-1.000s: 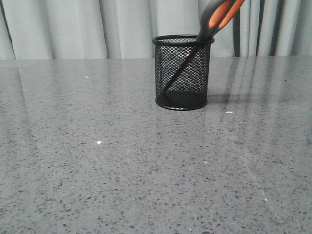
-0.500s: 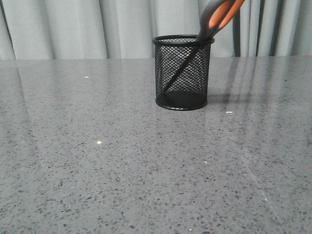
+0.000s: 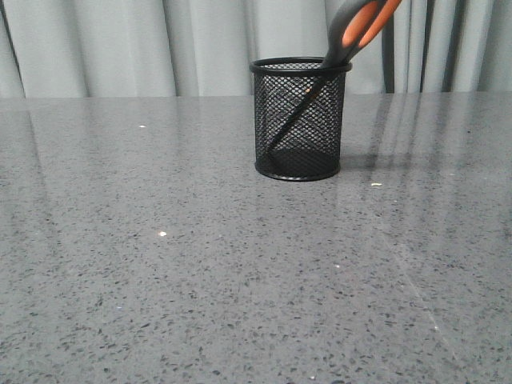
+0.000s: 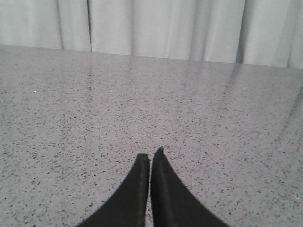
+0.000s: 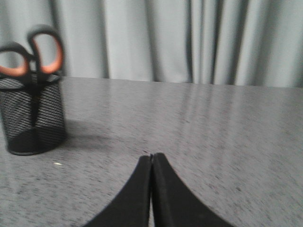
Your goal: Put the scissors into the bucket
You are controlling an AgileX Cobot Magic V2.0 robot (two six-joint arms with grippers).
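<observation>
The bucket (image 3: 299, 120), a small black wire-mesh cup, stands upright on the grey table at centre back. The scissors (image 3: 358, 30) stand inside it, blades down and slanting, their grey and orange loop handles leaning out over the rim to the right. The right wrist view shows the bucket (image 5: 33, 118) with the scissors (image 5: 33, 56) in it, some way from my right gripper (image 5: 152, 156), which is shut and empty over bare table. My left gripper (image 4: 150, 155) is shut and empty over bare table. Neither gripper shows in the front view.
The grey speckled table (image 3: 200, 264) stretches wide around the bucket. Pale curtains (image 3: 160, 40) hang behind the table's far edge. A few small light specks (image 3: 162, 234) lie on the surface.
</observation>
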